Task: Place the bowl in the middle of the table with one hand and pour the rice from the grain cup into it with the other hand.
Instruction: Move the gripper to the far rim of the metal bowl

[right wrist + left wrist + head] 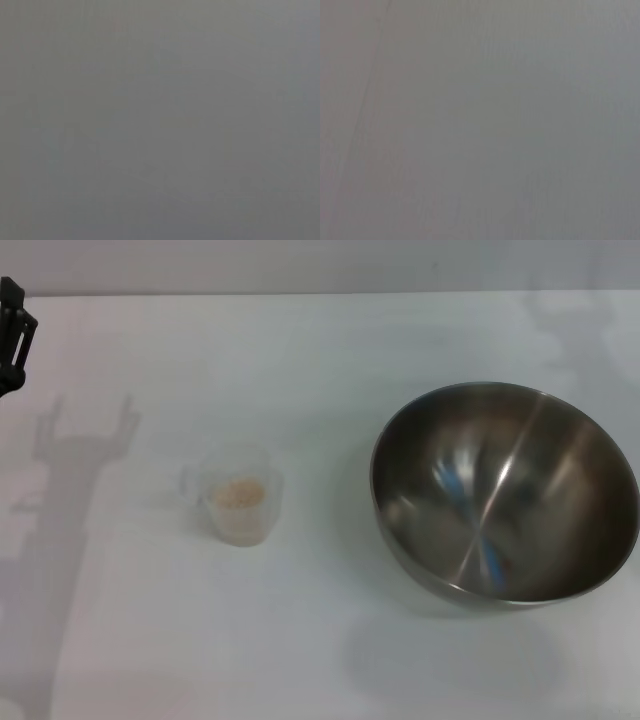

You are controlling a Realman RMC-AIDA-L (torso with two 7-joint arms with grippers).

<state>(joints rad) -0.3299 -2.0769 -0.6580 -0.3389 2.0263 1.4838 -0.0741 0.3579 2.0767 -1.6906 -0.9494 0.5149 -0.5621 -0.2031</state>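
Rice (238, 492) is sitting in the grain cup (240, 500), standing upright on the table (300, 640) in the head view, well to the right of the left gripper (12, 335), which is peeking in at the far left edge; whether it is open I cannot tell. Farther right still, the steel bowl (505, 490) is resting off-centre, probably awaiting the right gripper, which is not showing. Both wrist views are showing only blank grey. No writing is readable.

Bare test bench, likely lab: plain white table (300, 640) against blank pale wall (300, 265); only steel bowl (505, 495) and rice cup (238, 505) set out.
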